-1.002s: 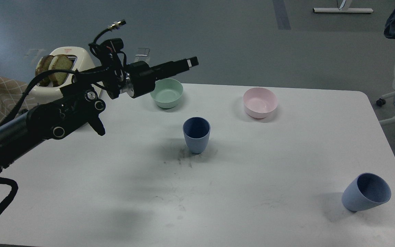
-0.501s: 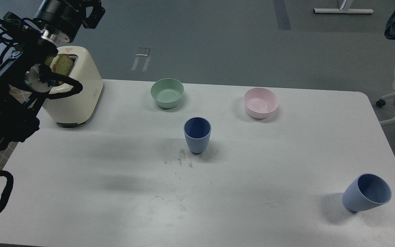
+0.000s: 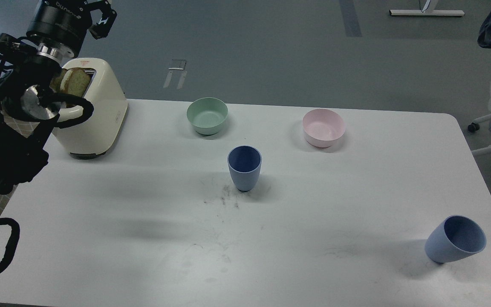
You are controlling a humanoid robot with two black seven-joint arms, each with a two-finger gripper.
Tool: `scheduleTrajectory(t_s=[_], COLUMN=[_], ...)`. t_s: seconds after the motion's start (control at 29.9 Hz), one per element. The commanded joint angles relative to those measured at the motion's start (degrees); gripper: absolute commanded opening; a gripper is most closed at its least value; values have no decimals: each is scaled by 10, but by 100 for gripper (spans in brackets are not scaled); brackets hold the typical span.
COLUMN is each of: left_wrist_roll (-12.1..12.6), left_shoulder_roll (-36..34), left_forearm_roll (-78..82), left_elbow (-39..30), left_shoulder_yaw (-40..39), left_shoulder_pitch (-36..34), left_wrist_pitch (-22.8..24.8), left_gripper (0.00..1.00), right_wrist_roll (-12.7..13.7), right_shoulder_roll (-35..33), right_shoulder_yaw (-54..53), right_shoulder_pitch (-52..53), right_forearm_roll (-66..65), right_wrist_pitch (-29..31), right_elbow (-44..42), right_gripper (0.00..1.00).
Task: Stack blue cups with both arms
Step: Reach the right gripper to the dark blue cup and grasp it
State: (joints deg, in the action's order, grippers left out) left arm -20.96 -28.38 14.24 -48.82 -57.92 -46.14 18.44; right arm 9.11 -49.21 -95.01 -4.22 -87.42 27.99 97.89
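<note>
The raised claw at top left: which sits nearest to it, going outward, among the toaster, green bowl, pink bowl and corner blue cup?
From the left gripper:
1. Toaster, just below.
2. Green bowl, back middle.
3. Pink bowl, back right.
4. Corner blue cup, front right.

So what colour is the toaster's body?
Cream, the toaster shows clearly in the head view.

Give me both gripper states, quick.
Left gripper: open, holding nothing, raised above the toaster.
Right gripper: not in view.
</note>
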Motion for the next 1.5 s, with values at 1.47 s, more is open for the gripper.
scheduleTrajectory(t_s=[1.47], left_wrist_roll=[1], left_shoulder_roll=[-3], left_forearm_roll=[4], left_elbow=[-7], left_shoulder_yaw=[2], left_shoulder_pitch=[-1], left_wrist_pitch=[0], left_gripper=[98], right_wrist_roll=[-190], right_shoulder_roll=[-90], right_shoulder_yaw=[115], right_shoulder_pitch=[-157], right_forearm_roll=[-224], right_wrist_pitch=[0], right_elbow=[-34], right_gripper=[67])
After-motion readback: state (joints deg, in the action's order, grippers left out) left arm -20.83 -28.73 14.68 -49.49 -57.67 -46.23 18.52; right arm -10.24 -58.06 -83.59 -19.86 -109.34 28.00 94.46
